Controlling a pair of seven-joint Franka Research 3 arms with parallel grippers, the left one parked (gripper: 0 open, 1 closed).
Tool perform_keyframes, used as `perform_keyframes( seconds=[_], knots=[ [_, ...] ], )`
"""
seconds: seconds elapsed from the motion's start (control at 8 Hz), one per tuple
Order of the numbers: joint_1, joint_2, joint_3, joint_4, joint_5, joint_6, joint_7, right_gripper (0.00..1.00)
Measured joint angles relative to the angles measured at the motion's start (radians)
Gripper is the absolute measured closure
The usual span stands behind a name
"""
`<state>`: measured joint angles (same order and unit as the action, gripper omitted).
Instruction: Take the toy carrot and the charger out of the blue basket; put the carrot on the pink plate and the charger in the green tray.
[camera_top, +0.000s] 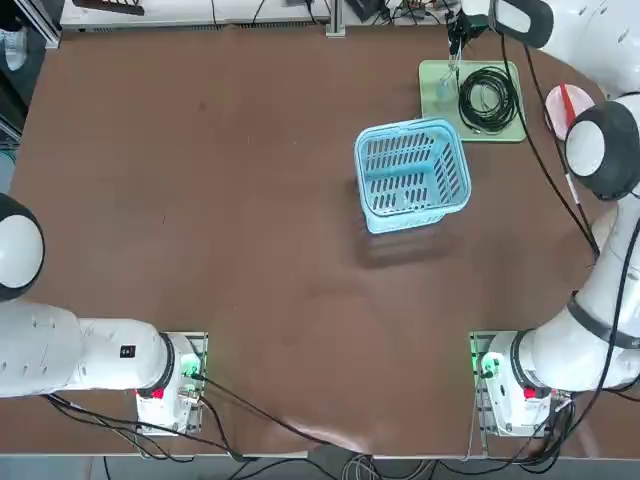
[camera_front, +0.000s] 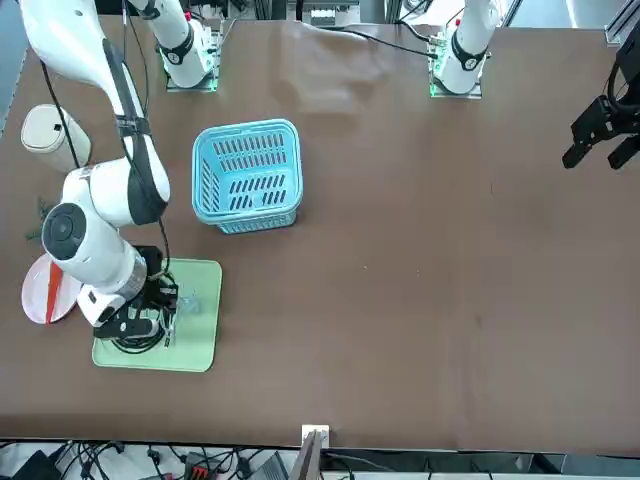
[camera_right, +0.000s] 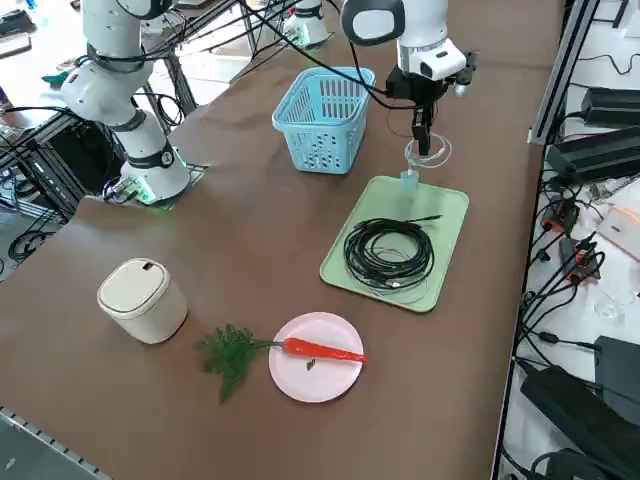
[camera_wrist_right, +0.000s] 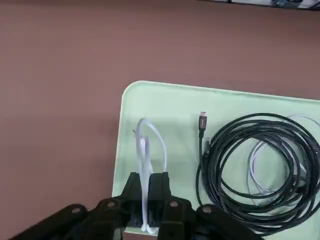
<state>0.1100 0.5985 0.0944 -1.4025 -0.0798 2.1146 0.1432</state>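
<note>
A black cable (camera_right: 390, 255) lies coiled in loose rings in the tray (camera_right: 445, 205), in the half nearer the table's (camera_top: 200, 200) right edge. One plug end (camera_wrist_right: 202, 120) sticks out straight from the coil, flat on the tray floor. A white bin (camera_right: 142, 298), round-sided with a flat lid, stands upright close to the same right edge, well apart from the coil. Beyond the far edge, off the table, black boxes (camera_right: 600, 150) and loose leads lie about.
</note>
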Motion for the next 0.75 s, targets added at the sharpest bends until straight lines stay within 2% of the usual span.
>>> perform_keyframes(
  seconds=[0.75],
  knots=[
    [0.001,0.029,0.000,-0.001,0.021,-0.001,-0.003,0.95]
  ],
)
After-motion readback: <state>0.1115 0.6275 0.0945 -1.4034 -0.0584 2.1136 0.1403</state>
